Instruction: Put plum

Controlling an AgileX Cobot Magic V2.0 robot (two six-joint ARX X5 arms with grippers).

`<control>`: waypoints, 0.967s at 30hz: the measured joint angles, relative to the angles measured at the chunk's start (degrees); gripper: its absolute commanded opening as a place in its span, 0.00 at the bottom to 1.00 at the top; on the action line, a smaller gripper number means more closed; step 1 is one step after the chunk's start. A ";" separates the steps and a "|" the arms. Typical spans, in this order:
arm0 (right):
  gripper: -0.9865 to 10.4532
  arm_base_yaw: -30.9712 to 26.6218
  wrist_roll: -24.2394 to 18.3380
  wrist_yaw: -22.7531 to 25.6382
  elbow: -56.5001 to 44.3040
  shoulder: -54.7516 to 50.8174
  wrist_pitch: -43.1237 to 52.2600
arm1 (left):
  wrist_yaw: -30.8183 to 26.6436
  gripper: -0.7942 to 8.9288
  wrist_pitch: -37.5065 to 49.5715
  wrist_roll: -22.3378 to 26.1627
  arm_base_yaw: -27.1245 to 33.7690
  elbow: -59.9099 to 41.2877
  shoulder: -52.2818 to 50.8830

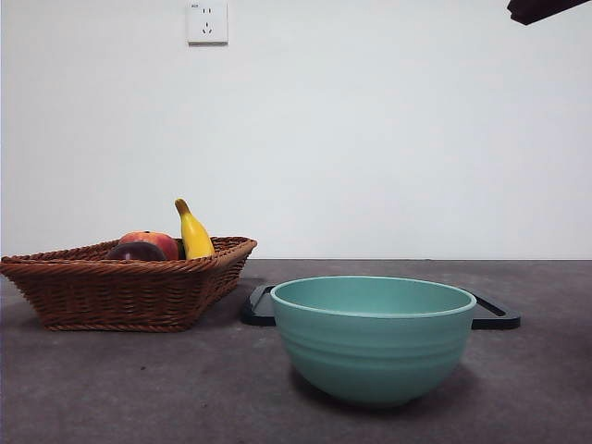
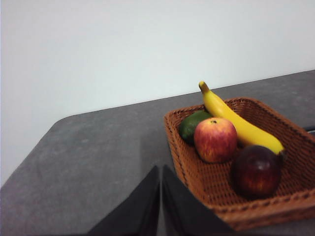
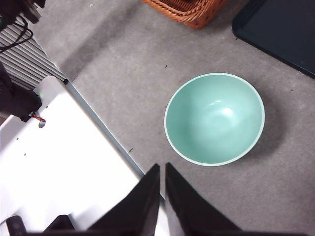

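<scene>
Resting in the basket beside the apple and banana, the plum is seen untouched; both grippers' jaws are pressed together: left gripper, right gripper.

Left gripper: two matte black jaws, flat wedge shapes, narrow seam between. Right gripper: same black tapered pair (smooth, no markings visible). White base plate with small holes; black cables, one red wire. Dark arm tip.
</scene>
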 measured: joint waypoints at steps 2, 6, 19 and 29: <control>0.09 0.00 0.00 0.00 0.00 0.00 0.00 | 0.00 0.09 -1.55 -0.02 0.00 -0.72 -0.94; 0.09 0.00 0.00 0.00 0.00 0.00 0.00 | 0.00 0.09 -4.66 -0.42 0.00 -1.38 -2.71; 0.09 0.00 0.00 0.00 0.00 0.00 0.02 | -0.20 0.09 -10.75 -1.57 0.00 -1.40 -3.19; 0.09 0.00 0.00 0.00 0.00 0.00 0.02 | -0.20 0.09 -10.75 -1.68 0.00 -1.40 -3.17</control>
